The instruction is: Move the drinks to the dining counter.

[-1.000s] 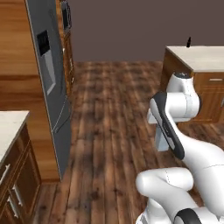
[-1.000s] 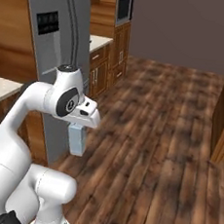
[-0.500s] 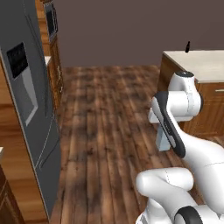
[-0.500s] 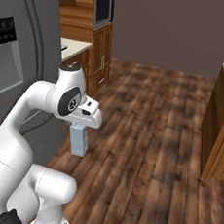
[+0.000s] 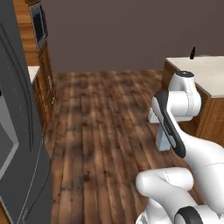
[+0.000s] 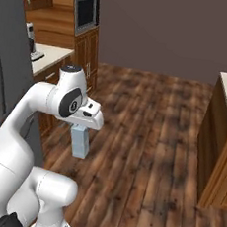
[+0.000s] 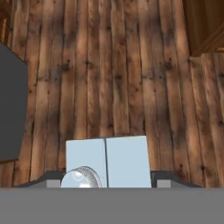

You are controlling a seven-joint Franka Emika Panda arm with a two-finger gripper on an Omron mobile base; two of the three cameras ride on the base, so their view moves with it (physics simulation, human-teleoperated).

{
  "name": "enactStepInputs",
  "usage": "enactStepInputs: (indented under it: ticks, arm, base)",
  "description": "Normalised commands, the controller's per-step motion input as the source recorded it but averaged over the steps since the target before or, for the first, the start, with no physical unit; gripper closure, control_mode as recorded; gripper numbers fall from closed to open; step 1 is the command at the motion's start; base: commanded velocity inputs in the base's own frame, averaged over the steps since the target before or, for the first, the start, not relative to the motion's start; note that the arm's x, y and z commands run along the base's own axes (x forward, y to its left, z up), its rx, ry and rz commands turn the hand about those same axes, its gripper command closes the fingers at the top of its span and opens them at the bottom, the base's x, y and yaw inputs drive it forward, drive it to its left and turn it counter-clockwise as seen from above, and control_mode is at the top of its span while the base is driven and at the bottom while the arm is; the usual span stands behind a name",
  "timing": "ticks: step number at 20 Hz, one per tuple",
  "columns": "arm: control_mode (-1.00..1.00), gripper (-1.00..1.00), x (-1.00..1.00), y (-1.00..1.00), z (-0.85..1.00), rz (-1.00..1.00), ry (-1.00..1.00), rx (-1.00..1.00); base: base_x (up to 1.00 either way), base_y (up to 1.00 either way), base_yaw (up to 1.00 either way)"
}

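Carrying the carton upright keeps its contents level during transit: the jaws of the gripper are clamped on its two side faces, suspending it above the wooden floor. The island lies ahead, right.

Floor: dark wood planks, running toward a plain grey-brown back wall at 12 o'clock. Dark grey fridge at 9 o'clock in the left base view. Past it at 10–11 o'clock, wooden cabinets with a built-in microwave and a pale countertop carrying a small appliance, too small to identify. Wood-sided island with a pale top at 2–3 o'clock, a small dark item on its far edge. Lighting even, no hard shadows.
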Motion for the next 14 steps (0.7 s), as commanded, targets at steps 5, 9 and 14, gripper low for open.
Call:
enactStepInputs:
  ticks: [5,9,14]
  arm:
    - [1.00,1.00,0.00,0.00,0.00,0.00,0.00,0.00]
    - [1.00,1.00,0.00,0.00,0.00,0.00,0.00,0.00]
    - [1.00,1.00,0.00,0.00,0.00,0.00,0.00,0.00]
  base:
    - [1.00,-0.04,-0.09]
    - [1.00,0.00,-0.10]
    - [1.00,0.00,-0.11]
